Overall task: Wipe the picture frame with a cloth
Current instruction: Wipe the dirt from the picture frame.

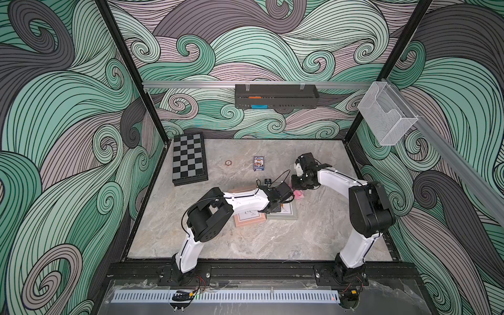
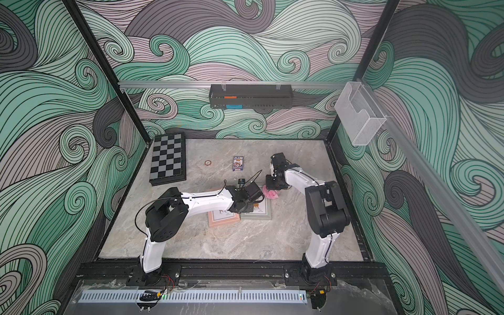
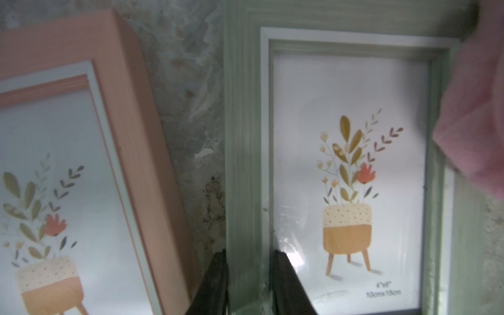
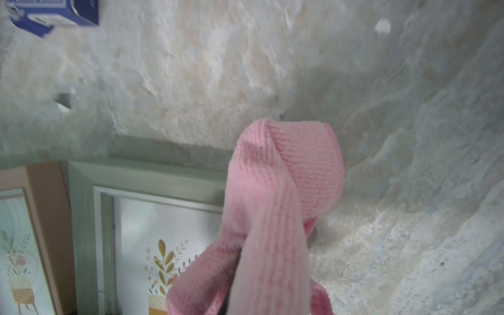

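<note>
Two picture frames lie side by side mid-table. The green picture frame (image 1: 285,215) (image 2: 259,215) (image 3: 242,122) (image 4: 84,207) holds a potted-plant print. My left gripper (image 1: 272,209) (image 3: 249,253) is shut on its long side rail, one finger outside the rail and one on the glass. The pink cloth (image 1: 298,194) (image 2: 270,193) (image 4: 275,196) hangs bunched from my right gripper (image 1: 296,188), which is shut on it just past the frame's far corner. The cloth hides the right fingers in the right wrist view. In the left wrist view the cloth (image 3: 480,122) overlaps that corner.
A salmon picture frame (image 1: 249,220) (image 3: 131,90) lies just left of the green one. A chessboard (image 1: 188,159) lies at the back left, with a small ring (image 1: 228,162) and a blue card box (image 1: 258,163) behind the frames. A black tray (image 1: 275,95) hangs on the back wall.
</note>
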